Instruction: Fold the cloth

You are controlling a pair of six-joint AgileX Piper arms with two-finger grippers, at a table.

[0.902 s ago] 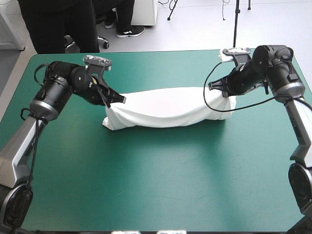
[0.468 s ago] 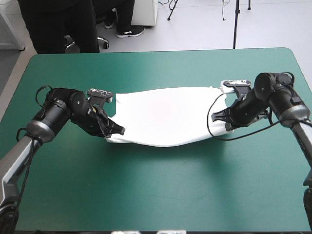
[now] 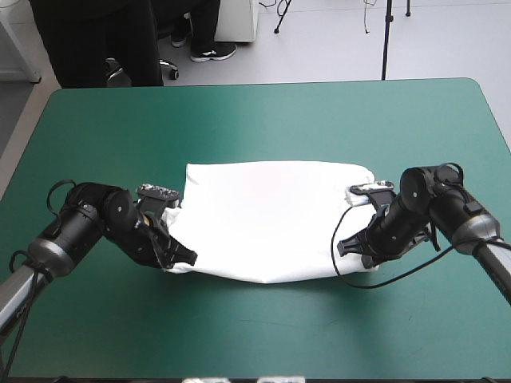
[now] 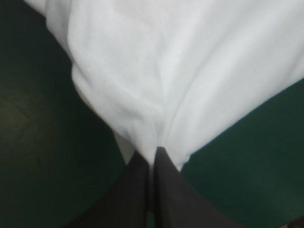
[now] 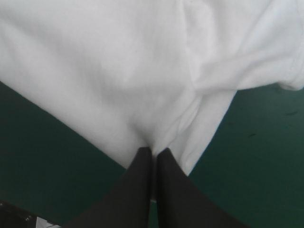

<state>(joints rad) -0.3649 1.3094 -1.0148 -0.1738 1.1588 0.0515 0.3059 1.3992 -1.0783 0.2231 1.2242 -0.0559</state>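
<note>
Item: T-shirt (image 3: 267,219), white; lying spread as a broad band across the middle of the teal-green cover (image 3: 263,112), somewhat nearer the near edge than the far one; its far edge is resting flat on the cover; its near edge is sagging in a shallow curve between the two grippers.

Item: left gripper (image 3: 182,259), sitting low at the T-shirt's near left corner; its black fingers (image 4: 137,190) are pressing all but together, pinching the cloth between their tips; creases are fanning out from the pinch across the white cloth ahead.

Item: right gripper (image 3: 351,246), sitting low at the near right corner; its fingers are likewise meeting in a pointed arch, nipping a gather of cloth; a hemmed fold is lying just beside the pinched part, with bare cover showing on both sides of the gripper.
</note>
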